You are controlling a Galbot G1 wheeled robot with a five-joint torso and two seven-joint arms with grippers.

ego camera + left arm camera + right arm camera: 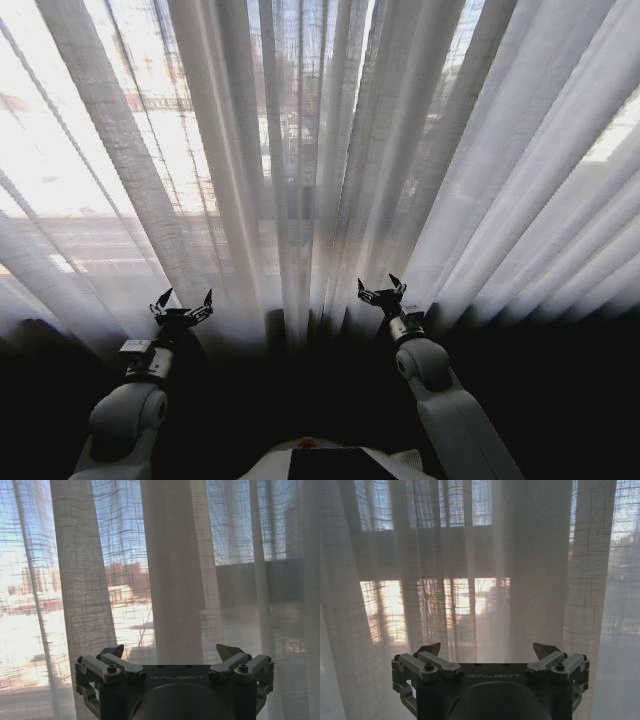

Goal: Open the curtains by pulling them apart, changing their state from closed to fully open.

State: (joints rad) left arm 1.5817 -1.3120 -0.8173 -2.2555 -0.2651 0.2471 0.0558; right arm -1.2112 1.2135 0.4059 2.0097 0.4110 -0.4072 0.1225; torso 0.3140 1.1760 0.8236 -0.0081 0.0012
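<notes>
Sheer white curtains (300,150) hang closed across the whole window, their pleats meeting near the middle. My left gripper (182,303) is raised in front of the left panel, fingers spread open, holding nothing. My right gripper (382,289) is raised before the right panel, just right of the centre folds, also open and empty. In the left wrist view the open left gripper (172,652) faces a broad pleat of curtain (172,580) a short way off. In the right wrist view the open right gripper (487,650) faces pleated fabric (535,565).
Behind the fabric show dark window frame bars (465,535) and bright buildings outside (125,577). The floor below the curtain hem (300,400) is dark. My torso (335,462) sits at the bottom centre.
</notes>
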